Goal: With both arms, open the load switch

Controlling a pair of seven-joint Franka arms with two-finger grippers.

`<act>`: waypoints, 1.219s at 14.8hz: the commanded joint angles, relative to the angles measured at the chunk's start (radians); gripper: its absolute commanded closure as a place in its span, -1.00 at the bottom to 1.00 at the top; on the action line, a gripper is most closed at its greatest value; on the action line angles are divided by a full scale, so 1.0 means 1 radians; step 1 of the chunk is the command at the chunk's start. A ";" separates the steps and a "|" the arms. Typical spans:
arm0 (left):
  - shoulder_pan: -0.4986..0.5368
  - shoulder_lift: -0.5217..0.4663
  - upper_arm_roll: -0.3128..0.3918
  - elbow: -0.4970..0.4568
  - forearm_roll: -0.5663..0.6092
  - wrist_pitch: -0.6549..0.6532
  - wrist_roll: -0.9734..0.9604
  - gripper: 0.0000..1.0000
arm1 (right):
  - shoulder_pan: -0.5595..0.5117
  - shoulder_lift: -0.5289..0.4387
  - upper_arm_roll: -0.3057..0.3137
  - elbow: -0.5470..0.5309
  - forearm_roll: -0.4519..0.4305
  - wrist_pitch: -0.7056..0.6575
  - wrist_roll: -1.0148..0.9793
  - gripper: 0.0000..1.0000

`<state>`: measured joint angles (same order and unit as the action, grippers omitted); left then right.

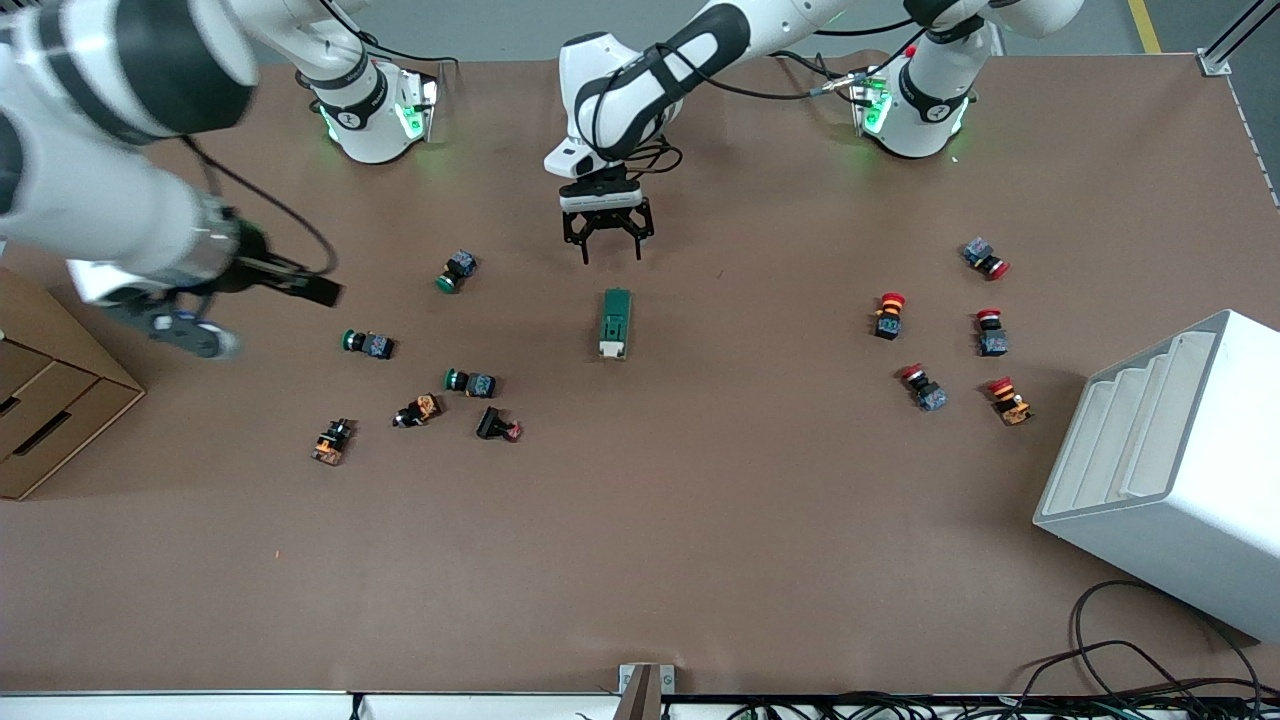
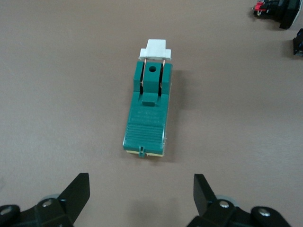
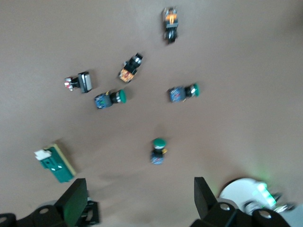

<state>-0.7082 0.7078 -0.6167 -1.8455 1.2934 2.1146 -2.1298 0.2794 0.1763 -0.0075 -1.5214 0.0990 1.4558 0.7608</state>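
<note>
The load switch (image 1: 616,323) is a dark-green oblong block lying flat mid-table, its white lever (image 2: 156,48) at the end nearer the front camera. My left gripper (image 1: 611,255) hangs open over the table just off the switch's green end that points toward the bases. In the left wrist view the switch (image 2: 147,113) lies lengthwise in line with the gap of that gripper (image 2: 142,189), untouched. My right gripper (image 1: 312,290) is up in the air over the right arm's end of the table, open and empty (image 3: 139,198). It sees the switch (image 3: 56,163) from a distance.
Green and orange push buttons (image 1: 470,382) lie scattered between the right gripper and the switch. Red-capped buttons (image 1: 888,313) sit toward the left arm's end. A white stepped bin (image 1: 1170,470) stands there too. A cardboard box (image 1: 50,400) sits at the right arm's end.
</note>
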 commanded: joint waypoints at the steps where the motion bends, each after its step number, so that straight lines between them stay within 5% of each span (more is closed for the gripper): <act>1: -0.036 0.021 0.008 -0.014 0.136 -0.045 -0.135 -0.93 | 0.101 0.079 -0.009 0.000 0.021 0.035 0.248 -1.00; 6: -0.037 0.070 0.009 -0.034 0.328 -0.120 -0.246 -0.93 | 0.254 0.239 -0.009 0.009 0.064 0.213 0.656 -1.00; 11: -0.057 0.090 0.038 -0.038 0.446 -0.152 -0.326 -0.92 | 0.366 0.481 -0.008 0.173 0.062 0.274 0.924 -1.00; 18: -0.092 0.136 0.077 -0.031 0.527 -0.194 -0.366 -0.92 | 0.406 0.595 -0.008 0.179 0.079 0.390 1.088 -1.00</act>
<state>-0.7639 0.8280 -0.5647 -1.8861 1.7895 1.9450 -2.4559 0.6823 0.7561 -0.0071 -1.3681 0.1575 1.8470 1.8110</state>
